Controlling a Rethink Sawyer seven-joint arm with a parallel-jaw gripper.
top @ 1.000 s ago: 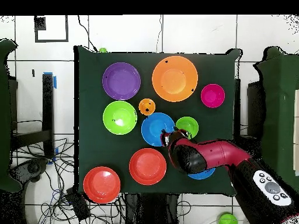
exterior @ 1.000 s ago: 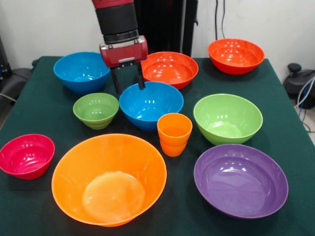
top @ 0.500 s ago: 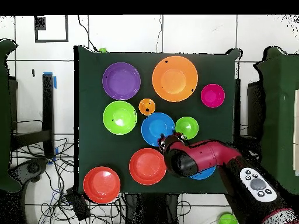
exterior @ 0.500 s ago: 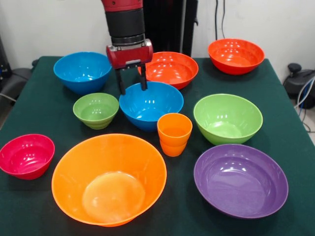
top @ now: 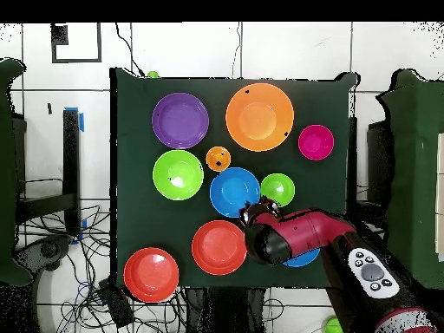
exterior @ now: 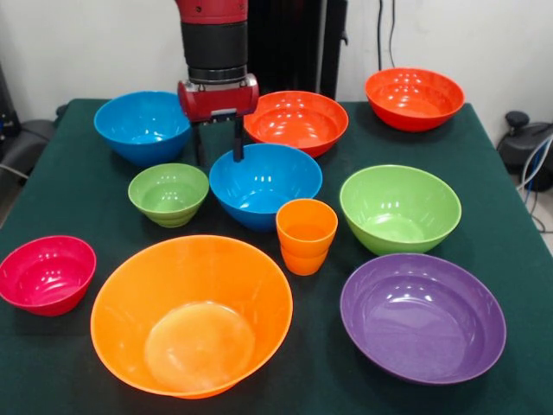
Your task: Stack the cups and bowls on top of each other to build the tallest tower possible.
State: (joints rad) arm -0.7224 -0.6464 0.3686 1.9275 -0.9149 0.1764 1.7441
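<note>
No legible writing anywhere. Dark green surface (exterior: 510, 259), white wall behind, tiled floor. Pincer (exterior: 215, 143) spread, empty, at centre blue bowl's (exterior: 263, 184) 11 o'clock rim.

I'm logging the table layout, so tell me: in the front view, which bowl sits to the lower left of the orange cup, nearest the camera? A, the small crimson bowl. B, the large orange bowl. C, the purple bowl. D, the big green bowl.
B: the large orange bowl lies to the lower left of the orange cup in the front view, closest to the camera.
</note>
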